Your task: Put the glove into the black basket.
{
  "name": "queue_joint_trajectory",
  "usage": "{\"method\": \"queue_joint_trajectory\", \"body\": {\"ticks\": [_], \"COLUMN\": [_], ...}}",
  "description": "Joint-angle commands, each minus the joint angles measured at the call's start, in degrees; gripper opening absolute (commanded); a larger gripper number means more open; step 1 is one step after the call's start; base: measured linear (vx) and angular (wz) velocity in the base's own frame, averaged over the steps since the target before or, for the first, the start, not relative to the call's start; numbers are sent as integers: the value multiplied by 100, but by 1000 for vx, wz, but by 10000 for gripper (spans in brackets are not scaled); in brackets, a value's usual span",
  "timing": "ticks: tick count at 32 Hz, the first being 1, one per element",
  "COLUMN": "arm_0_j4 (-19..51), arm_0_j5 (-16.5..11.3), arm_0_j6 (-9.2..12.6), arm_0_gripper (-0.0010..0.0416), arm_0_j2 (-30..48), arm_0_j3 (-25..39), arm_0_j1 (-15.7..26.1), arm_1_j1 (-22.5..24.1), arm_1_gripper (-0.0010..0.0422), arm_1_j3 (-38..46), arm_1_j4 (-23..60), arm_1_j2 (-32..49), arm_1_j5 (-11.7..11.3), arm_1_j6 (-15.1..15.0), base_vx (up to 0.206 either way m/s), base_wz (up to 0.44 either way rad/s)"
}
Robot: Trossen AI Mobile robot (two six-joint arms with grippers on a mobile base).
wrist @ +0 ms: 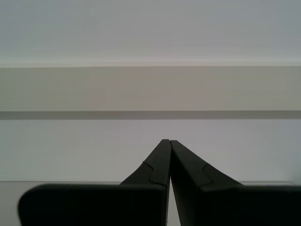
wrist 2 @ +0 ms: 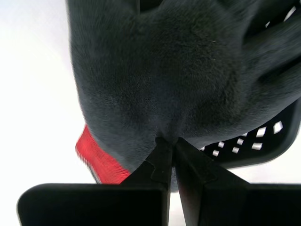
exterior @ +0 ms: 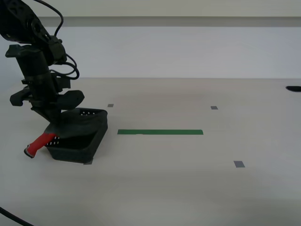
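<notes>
The glove [exterior: 77,125] is dark grey with a red cuff [exterior: 40,142]. It lies draped over the black basket [exterior: 82,146] at the exterior view's left, its cuff hanging out over the basket's near-left edge. My second gripper [wrist 2: 168,140] is shut, pinching the glove's grey fabric [wrist 2: 178,70] above the basket's perforated wall [wrist 2: 249,141]; the red cuff [wrist 2: 101,162] shows beside it. In the exterior view this gripper [exterior: 52,117] stands over the basket's left end. My first gripper [wrist: 167,140] is shut and empty, facing a wall; it is out of the exterior view.
A green tape strip [exterior: 160,132] lies on the table right of the basket. Small grey tape squares [exterior: 239,164] [exterior: 214,108] [exterior: 110,105] mark the tabletop. A dark object [exterior: 294,88] sits at the far right edge.
</notes>
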State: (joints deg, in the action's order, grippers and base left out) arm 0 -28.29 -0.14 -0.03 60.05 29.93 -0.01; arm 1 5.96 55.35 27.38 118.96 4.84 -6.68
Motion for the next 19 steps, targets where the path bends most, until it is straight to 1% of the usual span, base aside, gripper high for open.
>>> {"method": "queue_joint_trajectory", "body": {"ticks": [1,2,3,4,5,7,9,10,11,12,13,15,17,19], "arm_0_j4": [35,48,39,52,48,48,48,50,50,52,50,39,50,50], "arm_0_j5": [-15,-11,-11,-11,-11,-9,-11,-11,-9,-9,-9,-9,-9,-9], "arm_0_j6": [0,0,0,0,2,0,0,0,0,0,0,0,2,0], "arm_0_gripper": [1,1,1,0,1,1,0,1,1,0,1,1,1,1], "arm_0_j2": [0,0,0,0,0,0,0,0,0,0,0,0,0,0], "arm_0_j3": [7,7,7,7,7,7,7,7,7,7,7,7,7,7], "arm_0_j1": [7,7,7,7,7,7,7,7,7,7,7,7,7,7], "arm_1_j1": [-4,-4,-2,-2,-4,-2,-2,-2,-2,2,2,4,4,4], "arm_1_gripper": [35,45,75,112,155,202,215,223,224,215,211,188,166,152], "arm_1_j3": [-15,-15,-15,-15,7,52,85,133,232,326,341,387,380,380], "arm_1_j4": [44,55,109,190,358,514,546,649,776,887,920,970,962,960], "arm_1_j2": [26,26,26,26,-9,-184,-313,-568,-841,-1255,-1388,-1947,-2358,-2568], "arm_1_j5": [9,9,9,9,9,9,9,9,9,11,11,13,11,11], "arm_1_j6": [17,20,39,118,114,138,175,234,256,323,343,391,391,393], "base_vx": [0,0,0,0,0,0,0,0,0,0,0,0,0,0], "base_wz": [0,0,0,0,0,0,0,0,0,0,0,0,0,0]}}
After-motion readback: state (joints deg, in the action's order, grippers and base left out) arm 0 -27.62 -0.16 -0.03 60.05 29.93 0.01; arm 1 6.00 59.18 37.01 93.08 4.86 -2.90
